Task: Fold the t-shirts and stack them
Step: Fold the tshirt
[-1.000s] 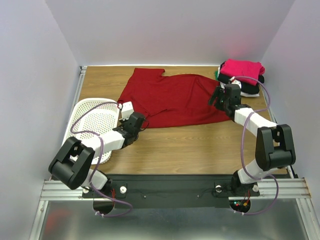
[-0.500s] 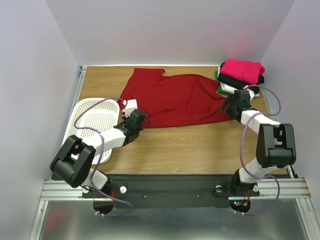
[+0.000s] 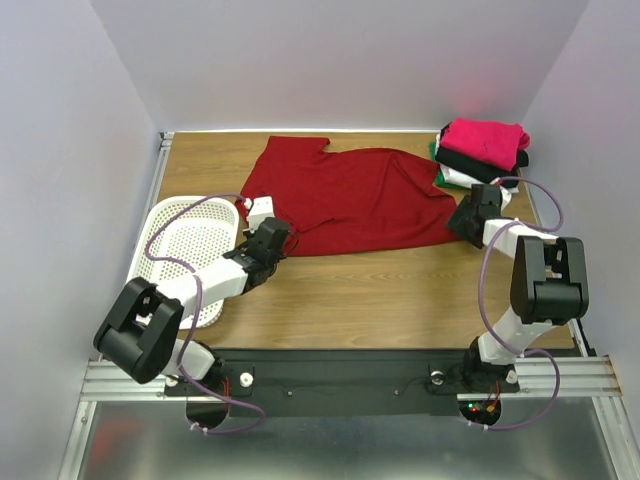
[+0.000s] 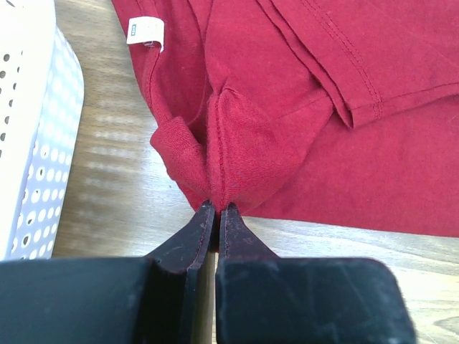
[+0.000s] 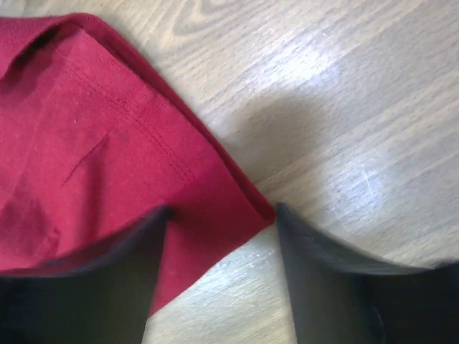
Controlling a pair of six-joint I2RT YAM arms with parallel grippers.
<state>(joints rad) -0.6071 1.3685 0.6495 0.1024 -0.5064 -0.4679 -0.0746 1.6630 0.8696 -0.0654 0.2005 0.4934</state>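
Left wrist: left fingers (image 4: 188,240) tight on dark red t-shirt (image 4: 323,158). Right wrist: right fingers (image 5: 79,301) apart, perhaps touching it.

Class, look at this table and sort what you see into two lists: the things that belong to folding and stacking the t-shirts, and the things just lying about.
Belongs to the job: dark red t-shirt, spread out; folded stack with pink shirt on top; left gripper, pinching the red hem; right gripper, open at its corner.

Just lying about: white perforated basket, beside the left arm.
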